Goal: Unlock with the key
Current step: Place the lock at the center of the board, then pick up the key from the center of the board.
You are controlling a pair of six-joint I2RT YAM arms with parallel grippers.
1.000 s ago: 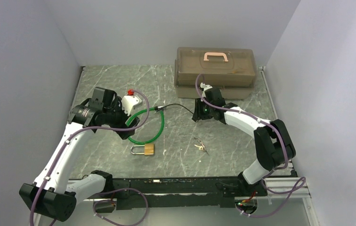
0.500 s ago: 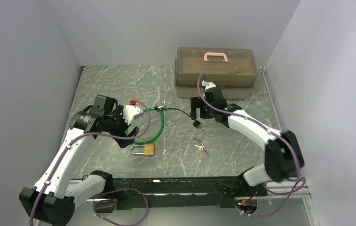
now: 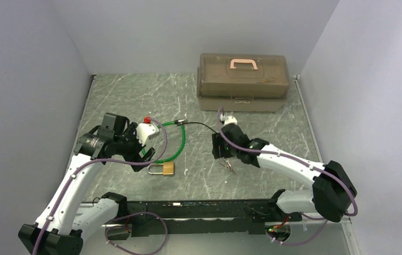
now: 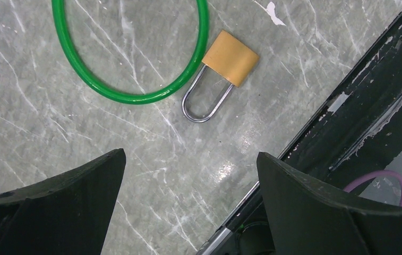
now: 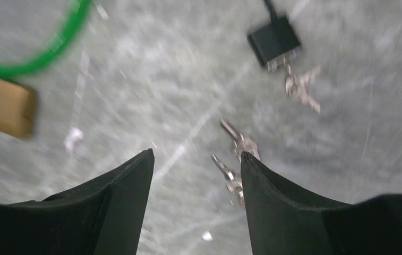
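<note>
Right pincer (image 5: 196,159) has its fingers apart with nothing between them but bare bench (image 3: 135,90). It's hanging low over the key (image 5: 239,143), which lies flat with its little bunch just off the inside edge of one finger. The wrist shot is too blurry to say if they touch. From the top view the key (image 3: 228,166) sits well to the right of the padlock (image 3: 168,169), about level with it. A small black tag (image 5: 274,41) with a thin black lead and a couple more tiny keys lies behind the bunch, toward the toolbox. Left pincer (image 4: 190,159) is spread wide and empty too, hovering just left of the padlock (image 4: 230,58), which lies on its side, brass body and silver shackle, shackle shut. A green cable loop (image 4: 135,95) lies right up against the padlock's shoulder, beside the shackle rather than through it. The brown toolbox (image 3: 242,79) with the pink handle is well beyond the padlock, at the back right.
</note>
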